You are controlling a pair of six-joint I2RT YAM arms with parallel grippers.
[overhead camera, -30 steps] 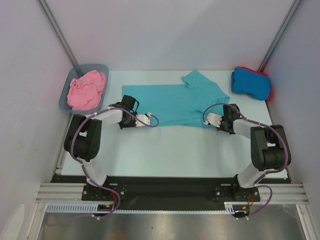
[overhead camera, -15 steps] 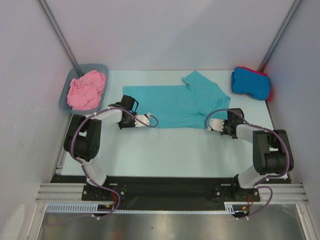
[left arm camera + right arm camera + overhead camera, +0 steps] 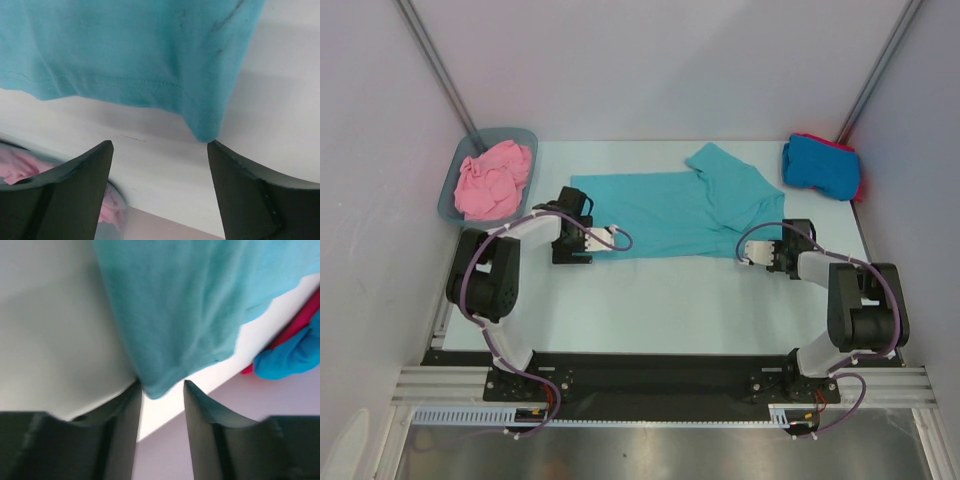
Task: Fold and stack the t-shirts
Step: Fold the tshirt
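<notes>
On the pale surface (image 3: 670, 290), centre: teal short-sleeved cloth t-shirt (image 3: 670, 205) lies spread flat, likely squared for folding.
Left claw (image 3: 159, 144): wide, empty, straddling near hem corner.
Right claw (image 3: 162, 385): narrow gap, opposite corner at its tips, unpinched.

Counting four t-shirts in all: one teal shirt (image 3: 670, 210), one pink shirt (image 3: 492, 178), one bright blue shirt (image 3: 820, 165), one red shirt (image 3: 861, 181). One grey-blue tub (image 3: 448, 206) is showing. One desk (image 3: 670, 300) is showing. Two arms are reaching over it: left arm (image 3: 485, 280), right arm (image 3: 860, 300).
</notes>
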